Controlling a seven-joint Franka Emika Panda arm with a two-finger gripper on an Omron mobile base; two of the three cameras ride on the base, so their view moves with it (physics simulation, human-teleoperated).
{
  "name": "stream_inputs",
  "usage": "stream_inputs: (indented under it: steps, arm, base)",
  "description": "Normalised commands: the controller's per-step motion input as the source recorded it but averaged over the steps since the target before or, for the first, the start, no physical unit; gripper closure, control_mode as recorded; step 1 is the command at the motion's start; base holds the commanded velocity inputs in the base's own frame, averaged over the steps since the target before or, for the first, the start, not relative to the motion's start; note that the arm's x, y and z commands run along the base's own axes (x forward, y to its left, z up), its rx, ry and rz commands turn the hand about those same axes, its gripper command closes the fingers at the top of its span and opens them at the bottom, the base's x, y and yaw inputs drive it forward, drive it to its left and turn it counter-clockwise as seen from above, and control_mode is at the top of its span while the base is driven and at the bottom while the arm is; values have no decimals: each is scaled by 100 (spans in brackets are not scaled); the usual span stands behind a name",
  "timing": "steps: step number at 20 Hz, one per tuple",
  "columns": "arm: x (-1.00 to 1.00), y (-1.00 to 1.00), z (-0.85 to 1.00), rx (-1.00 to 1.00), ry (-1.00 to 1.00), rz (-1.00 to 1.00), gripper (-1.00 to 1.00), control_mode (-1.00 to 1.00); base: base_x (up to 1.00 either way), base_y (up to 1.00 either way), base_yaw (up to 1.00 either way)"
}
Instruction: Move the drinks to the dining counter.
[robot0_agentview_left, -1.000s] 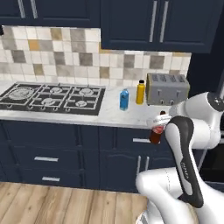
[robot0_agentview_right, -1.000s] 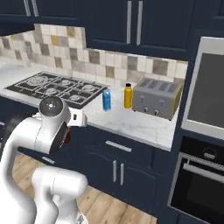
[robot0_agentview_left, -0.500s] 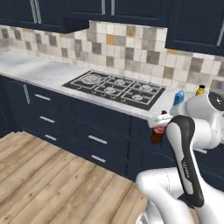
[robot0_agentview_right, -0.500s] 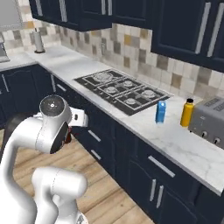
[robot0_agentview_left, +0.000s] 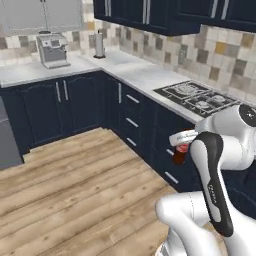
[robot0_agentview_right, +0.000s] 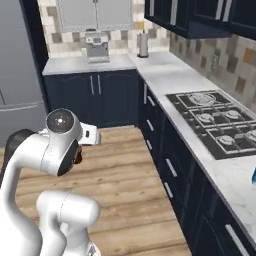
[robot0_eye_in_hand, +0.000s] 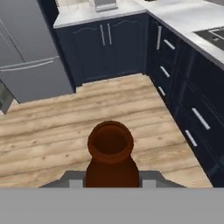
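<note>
The dark brown cola bottle (robot0_agentview_left: 179, 155) with a red label hangs in front of the navy cabinets, and my gripper (robot0_agentview_left: 182, 143) is shut on it. In the hand view the bottle (robot0_eye_in_hand: 110, 153) stands upright between the fingers, its open neck toward the camera, over the wooden floor. From the right base view, a sliver of the bottle (robot0_agentview_right: 78, 155) shows behind the arm. A blue bit at the right edge of the marble counter may be the blue bottle (robot0_agentview_right: 253, 176). The dining counter is out of view.
A marble counter (robot0_agentview_left: 140, 75) with a gas stove (robot0_agentview_left: 200, 97) runs along the right wall and turns the corner to a coffee machine (robot0_agentview_right: 97, 46). Navy cabinets (robot0_eye_in_hand: 109, 48) stand below. A grey fridge (robot0_eye_in_hand: 26, 61) is on the left. Wooden floor (robot0_agentview_left: 75, 190) lies open between them.
The whole scene has swung as the base turned left: the toaster and the yellow bottle have left the views, and the corner, fridge and floor came in. The bottle stays gripped.
</note>
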Motion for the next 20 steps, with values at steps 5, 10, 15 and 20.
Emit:
stream_inputs:
  steps: [5,10,15,20]
  arm:
    - [0,0,0,0,0,0,100,100]
    - [0,0,0,0,0,0,100,100]
    - [0,0,0,0,0,0,100,100]
    - [0,0,0,0,0,0,100,100]
  base:
    - [0,7,75]
    - [0,6,74]
    - [0,10,72]
    - [0,11,68]
